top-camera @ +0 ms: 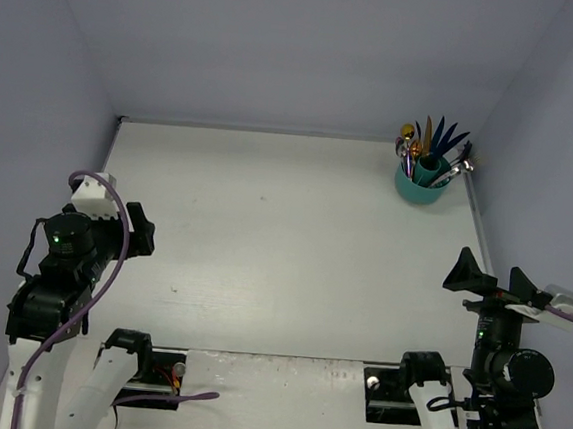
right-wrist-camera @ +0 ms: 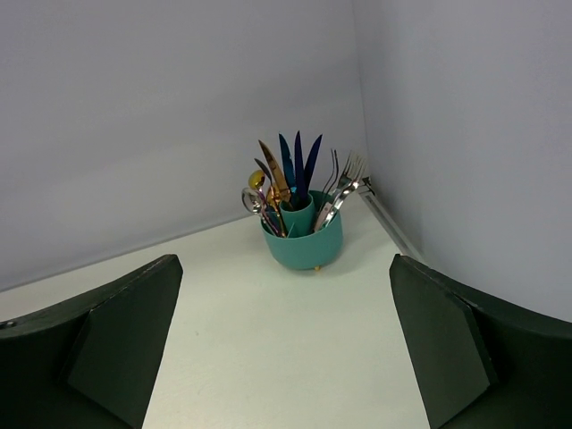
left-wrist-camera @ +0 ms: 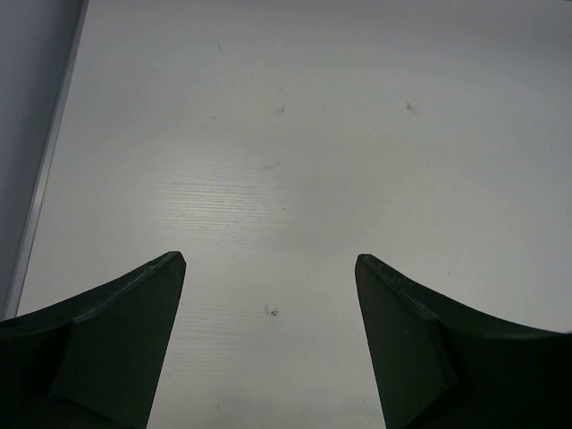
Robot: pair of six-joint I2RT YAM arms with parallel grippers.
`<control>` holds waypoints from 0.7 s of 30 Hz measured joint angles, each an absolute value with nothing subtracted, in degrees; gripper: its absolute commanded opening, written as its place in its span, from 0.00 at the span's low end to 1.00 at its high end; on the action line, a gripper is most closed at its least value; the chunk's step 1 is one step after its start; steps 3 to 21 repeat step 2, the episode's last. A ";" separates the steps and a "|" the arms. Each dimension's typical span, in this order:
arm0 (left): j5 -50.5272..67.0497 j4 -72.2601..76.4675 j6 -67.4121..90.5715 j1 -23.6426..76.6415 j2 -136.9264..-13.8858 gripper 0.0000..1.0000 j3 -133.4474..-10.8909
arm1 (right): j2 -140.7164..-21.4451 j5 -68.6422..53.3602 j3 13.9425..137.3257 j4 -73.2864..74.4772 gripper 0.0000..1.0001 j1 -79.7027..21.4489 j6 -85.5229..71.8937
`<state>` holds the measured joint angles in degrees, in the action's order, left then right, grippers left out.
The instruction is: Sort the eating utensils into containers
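A round teal container [top-camera: 421, 186] [right-wrist-camera: 304, 241] stands in the far right corner of the table. Upright in its compartments are the eating utensils [top-camera: 434, 140] [right-wrist-camera: 295, 174]: dark blue knives, gold and pinkish spoons, silver forks. My left gripper [top-camera: 137, 230] [left-wrist-camera: 270, 261] hovers open over bare table at the near left, nothing between its fingers. At the near right my right gripper [top-camera: 490, 277] [right-wrist-camera: 284, 264] stands open and empty, pointing toward the container from well short of it.
Grey walls close in the table [top-camera: 285, 234] at the back and both sides. A metal edge strip [right-wrist-camera: 384, 214] runs along the right wall beside the container. Both arm bases [top-camera: 143, 358] sit at the near edge.
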<state>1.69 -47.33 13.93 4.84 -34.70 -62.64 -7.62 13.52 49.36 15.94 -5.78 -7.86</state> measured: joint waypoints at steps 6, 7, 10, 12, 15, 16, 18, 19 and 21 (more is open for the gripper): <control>1.69 -47.33 13.93 4.84 -34.70 0.74 -62.41 | -7.62 13.52 49.34 15.94 1.00 -5.78 -7.86; 1.69 -47.33 13.93 4.84 -34.70 0.74 -62.41 | -7.62 13.52 49.34 15.94 1.00 -5.78 -7.86; 1.69 -47.33 13.93 4.84 -34.70 0.74 -62.41 | -7.62 13.52 49.34 15.94 1.00 -5.78 -7.86; 1.69 -47.33 13.93 4.84 -34.70 0.74 -62.41 | -7.62 13.52 49.34 15.94 1.00 -5.78 -7.86; 1.69 -47.33 13.93 4.84 -34.70 0.74 -62.41 | -7.62 13.52 49.34 15.94 1.00 -5.78 -7.86; 1.69 -47.33 13.93 4.84 -34.70 0.74 -62.41 | -7.62 13.52 49.34 15.94 1.00 -5.78 -7.86; 1.69 -47.33 13.93 4.84 -34.70 0.74 -62.41 | -7.62 13.52 49.34 15.94 1.00 -5.78 -7.86; 1.69 -47.33 13.93 4.84 -34.70 0.74 -62.41 | -7.62 13.52 49.34 15.94 1.00 -5.78 -7.86; 1.69 -47.33 13.93 4.84 -34.70 0.74 -62.41 | -7.62 13.52 49.34 15.94 1.00 -5.78 -7.86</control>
